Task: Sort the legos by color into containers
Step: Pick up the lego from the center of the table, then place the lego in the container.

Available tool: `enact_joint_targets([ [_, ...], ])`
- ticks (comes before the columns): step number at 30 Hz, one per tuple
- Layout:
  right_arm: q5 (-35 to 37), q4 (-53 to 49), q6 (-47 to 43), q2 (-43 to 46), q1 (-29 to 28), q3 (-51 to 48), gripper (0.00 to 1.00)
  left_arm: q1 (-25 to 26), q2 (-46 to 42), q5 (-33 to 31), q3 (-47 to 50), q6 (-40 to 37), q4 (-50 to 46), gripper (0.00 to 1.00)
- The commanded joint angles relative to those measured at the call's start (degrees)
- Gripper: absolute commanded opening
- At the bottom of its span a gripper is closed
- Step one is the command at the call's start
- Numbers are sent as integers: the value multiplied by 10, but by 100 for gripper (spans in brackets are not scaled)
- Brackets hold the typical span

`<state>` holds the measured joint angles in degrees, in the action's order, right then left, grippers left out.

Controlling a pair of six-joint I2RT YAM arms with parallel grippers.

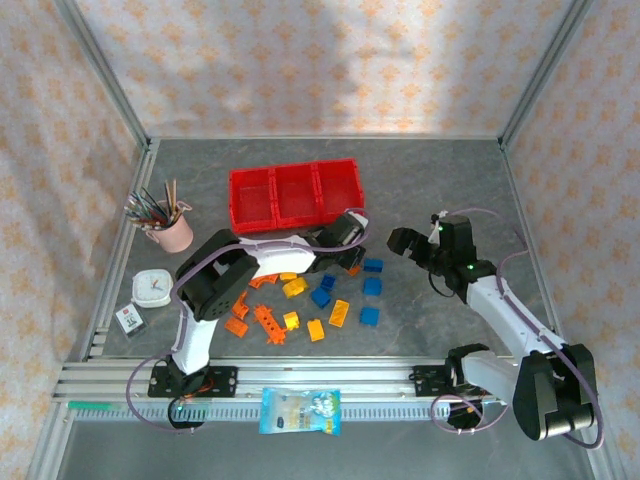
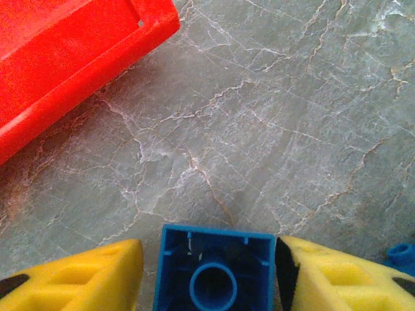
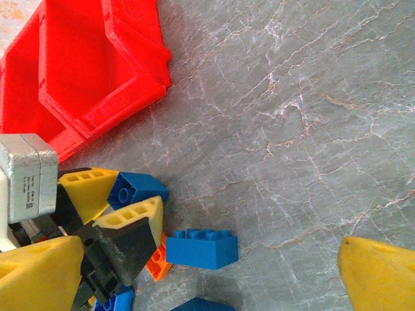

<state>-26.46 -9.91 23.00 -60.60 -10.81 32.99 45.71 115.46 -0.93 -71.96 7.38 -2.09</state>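
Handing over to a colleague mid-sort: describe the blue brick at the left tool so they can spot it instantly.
Start at the red containers and go to their near right corner. Just in front, the left tool straddles a small blue brick. Unlike the other blue bricks, it sits between yellow fingers, hollow underside showing.

containers (image 1: 292,195): three joined red bins, upright | legos (image 1: 321,297): blue, yellow, orange, scattered before them

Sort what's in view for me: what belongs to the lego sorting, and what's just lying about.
Belongs to the job: blue legos, yellow legos, orange legos, three joined red bins.
Just lying about: pink cup of pens, blue-and-white snack packet, white clock-like gadget, small printed box.
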Motion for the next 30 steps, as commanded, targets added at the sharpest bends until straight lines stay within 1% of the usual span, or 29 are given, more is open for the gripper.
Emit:
enact_joint_targets([
  [1, -7, 1, -14, 12, 4, 7, 100, -3, 3, -10, -7, -9, 2, 52],
  [4, -10, 1, -20, 11, 4, 10, 100, -3, -2, -11, -3, -6, 6, 45],
  [6, -14, 0, -25, 11, 4, 14, 100, -3, -9, -12, -2, -3, 3, 37],
  [8, -14, -2, -28, 13, 4, 17, 100, -3, -21, -11, 6, 1, 9, 33],
  [12, -21, -6, -38, 13, 3, 27, 100, -4, -58, -13, 37, 17, 26, 30],
  [16, -28, -13, -47, 11, -7, 41, 100, -7, -129, -20, 77, 46, 37, 28],
  [20, -30, -12, -46, 5, -35, 59, 100, -13, -201, -54, 119, 91, 29, 27],
  [22, -30, -7, -42, -4, -52, 69, 100, -25, -236, -67, 133, 119, 17, 26],
  [26, -25, 21, -33, -28, -97, 83, 100, -63, -313, -92, 153, 176, -10, 23],
  [30, -10, 55, -25, -60, -152, 100, 100, -104, -357, -130, 154, 194, -32, 22],
])
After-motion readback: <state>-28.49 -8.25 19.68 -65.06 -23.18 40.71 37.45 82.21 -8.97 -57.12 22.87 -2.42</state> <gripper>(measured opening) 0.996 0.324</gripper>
